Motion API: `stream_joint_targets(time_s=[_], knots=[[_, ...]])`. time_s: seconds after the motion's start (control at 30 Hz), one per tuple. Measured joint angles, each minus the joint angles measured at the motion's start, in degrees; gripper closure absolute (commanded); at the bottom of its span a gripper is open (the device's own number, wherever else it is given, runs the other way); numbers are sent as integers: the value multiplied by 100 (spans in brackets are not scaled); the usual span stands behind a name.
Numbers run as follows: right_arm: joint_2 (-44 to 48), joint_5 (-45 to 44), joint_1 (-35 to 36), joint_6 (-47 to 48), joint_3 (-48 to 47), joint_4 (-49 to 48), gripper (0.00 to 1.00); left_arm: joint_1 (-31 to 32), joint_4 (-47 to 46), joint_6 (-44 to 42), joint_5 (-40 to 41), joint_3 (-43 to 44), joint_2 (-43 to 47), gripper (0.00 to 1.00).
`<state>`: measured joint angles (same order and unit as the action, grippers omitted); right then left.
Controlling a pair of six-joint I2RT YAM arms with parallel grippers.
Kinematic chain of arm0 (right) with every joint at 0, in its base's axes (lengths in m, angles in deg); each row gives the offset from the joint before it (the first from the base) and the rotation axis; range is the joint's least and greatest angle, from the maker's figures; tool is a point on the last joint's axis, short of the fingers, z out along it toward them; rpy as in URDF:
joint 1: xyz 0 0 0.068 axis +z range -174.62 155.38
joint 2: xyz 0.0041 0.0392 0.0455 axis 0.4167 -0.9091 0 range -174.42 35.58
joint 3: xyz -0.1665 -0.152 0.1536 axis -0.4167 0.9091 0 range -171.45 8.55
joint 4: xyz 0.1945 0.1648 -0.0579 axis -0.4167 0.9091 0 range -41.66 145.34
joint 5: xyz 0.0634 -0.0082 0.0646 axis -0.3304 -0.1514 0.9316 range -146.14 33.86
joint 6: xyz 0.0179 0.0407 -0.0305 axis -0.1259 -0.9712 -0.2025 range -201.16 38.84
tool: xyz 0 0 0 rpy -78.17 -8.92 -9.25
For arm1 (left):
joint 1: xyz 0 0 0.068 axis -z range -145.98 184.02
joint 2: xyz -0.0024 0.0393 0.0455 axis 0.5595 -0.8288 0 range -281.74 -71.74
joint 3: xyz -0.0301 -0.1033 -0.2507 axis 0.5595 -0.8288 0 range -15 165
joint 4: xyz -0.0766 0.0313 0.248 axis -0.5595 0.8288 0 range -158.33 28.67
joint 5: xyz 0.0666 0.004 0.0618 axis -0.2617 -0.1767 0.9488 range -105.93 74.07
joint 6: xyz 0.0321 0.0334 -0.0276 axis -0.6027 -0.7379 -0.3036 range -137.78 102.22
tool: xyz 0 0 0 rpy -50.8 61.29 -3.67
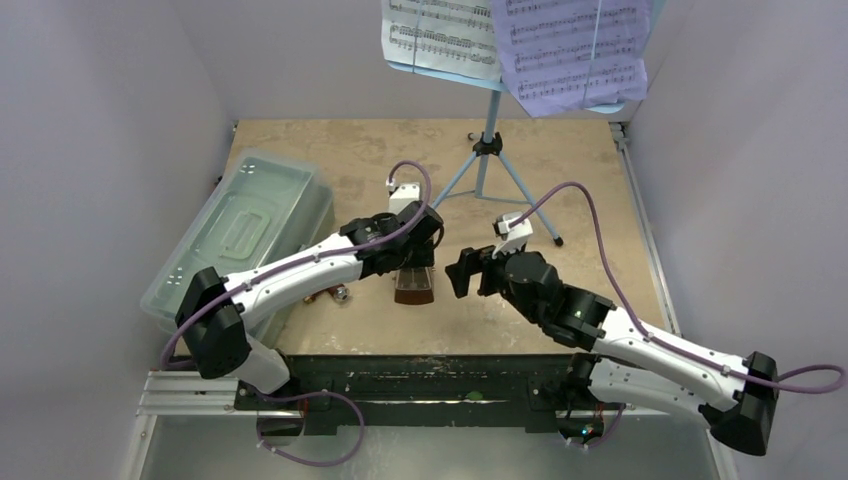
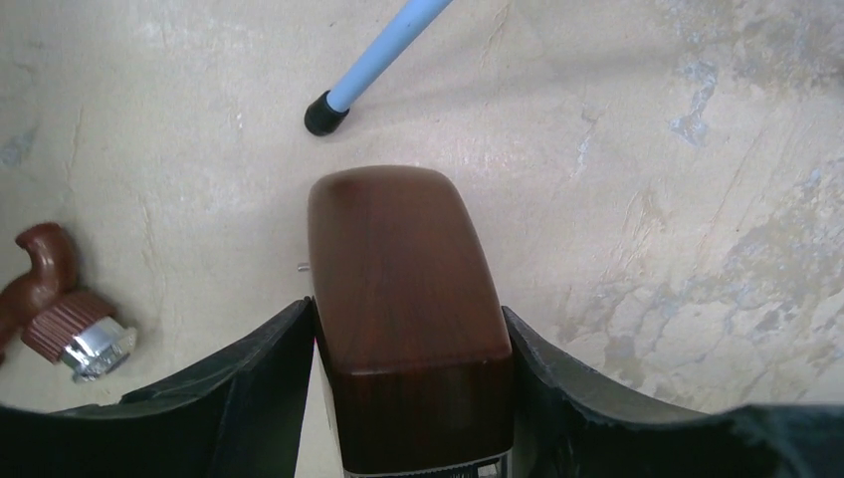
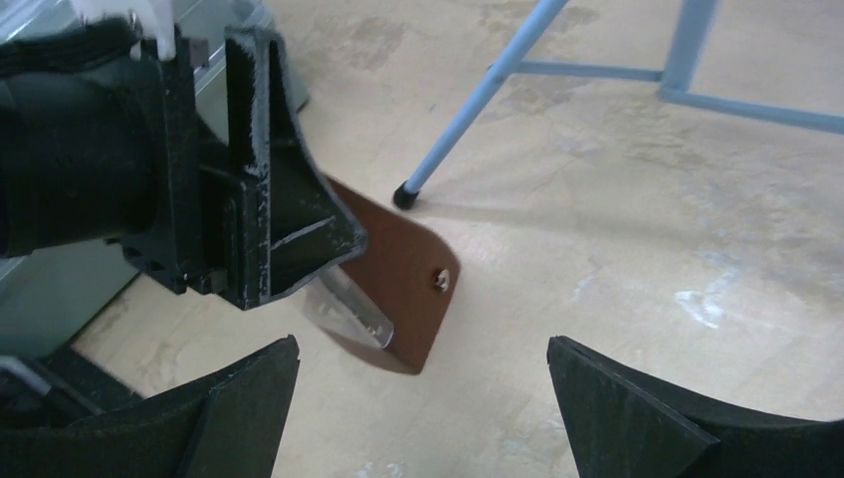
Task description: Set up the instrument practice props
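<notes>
- Music stand [image 1: 492, 110], light blue, one in all, stands at the far middle of the table [image 1: 590, 170], a beige, marbled surface; thin tube legs splay out from a dark hub.
- One clear plastic box [image 1: 240, 230], rectangular with rounded corners, sits at the table's left edge with its lid on; what it holds cannot be made out.
- Two sheets of printed music lean on the stand's desk: a white page [image 1: 440, 35] on the left and a lilac page [image 1: 575, 50] on the right, the lilac one hanging lower.
- One metronome [image 2: 408, 289], glossy brown wood with a rounded top and a clear front cover, is on the table's near middle, between the box and the right arm and just short of a stand leg's black rubber foot [image 2: 320, 115].
- Left tool [image 2: 410, 398] brackets the metronome, one dark finger at each wooden flank; the right finger lies against the wood and a sliver of table shows along the left one, so a firm pinch cannot be confirmed.
- Right tool [image 3: 418, 349] is spread wide and empty, just right of the metronome and facing it.
- One small brown piece [image 2: 60, 319], hooked, with a ridged collar and a silver metal tip, lies on the table left of the metronome.
</notes>
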<state>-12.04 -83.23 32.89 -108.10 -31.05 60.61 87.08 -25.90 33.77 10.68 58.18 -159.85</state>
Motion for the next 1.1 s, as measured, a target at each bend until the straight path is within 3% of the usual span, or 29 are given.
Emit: stream_joint_targets(time_s=[0.07, 0.17, 0.33, 0.5, 0.73, 1.1], knots=[[-177, 369, -101, 15, 76, -267, 1, -9, -293, -426, -24, -225, 157, 81], [-522, 1589, -684, -31, 402, -927, 6, -31, -767, -1051, -173, -605, 439, 100], [-1504, 4212, -2111, -396, 929, -2175, 13, -44, -1279, -1947, -575, -1069, 831, 100], [-2044, 5792, -2223, -487, 1073, -3023, 17, -46, -1539, -2778, -1143, -1425, 1237, 100], [-2081, 6428, -2249, -365, 1174, -3786, 25, -44, -1386, -4234, -1388, -1663, 1893, 100], [-3228, 6356, -2260, -975, 1307, -5735, 42, 621, -1104, -6371, -479, -702, 1941, 100]])
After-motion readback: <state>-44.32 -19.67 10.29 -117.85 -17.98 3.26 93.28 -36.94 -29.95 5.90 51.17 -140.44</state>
